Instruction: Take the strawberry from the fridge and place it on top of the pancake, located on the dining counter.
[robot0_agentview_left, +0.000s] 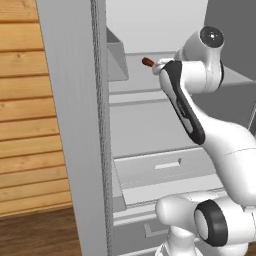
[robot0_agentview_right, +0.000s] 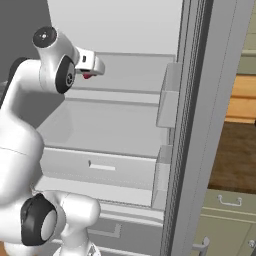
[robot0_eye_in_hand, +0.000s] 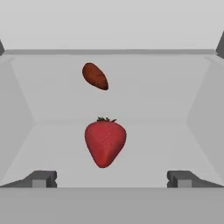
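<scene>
Claw spread wide and empty before the strawberry on a fridge shelf

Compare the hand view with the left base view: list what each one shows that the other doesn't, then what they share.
Hand view alone: the strawberry lying on the pale fridge shelf, green leaves at its top, centred between the wide-open gripper's two dark fingertips, untouched.

Left base view alone: the white arm reaching into the fridge, the open fridge door's edge, the drawer below the shelves, and the wood-panelled wall to the left.

Both: the fridge interior and the darker, elongated red-brown item lying farther back on the shelf.
</scene>
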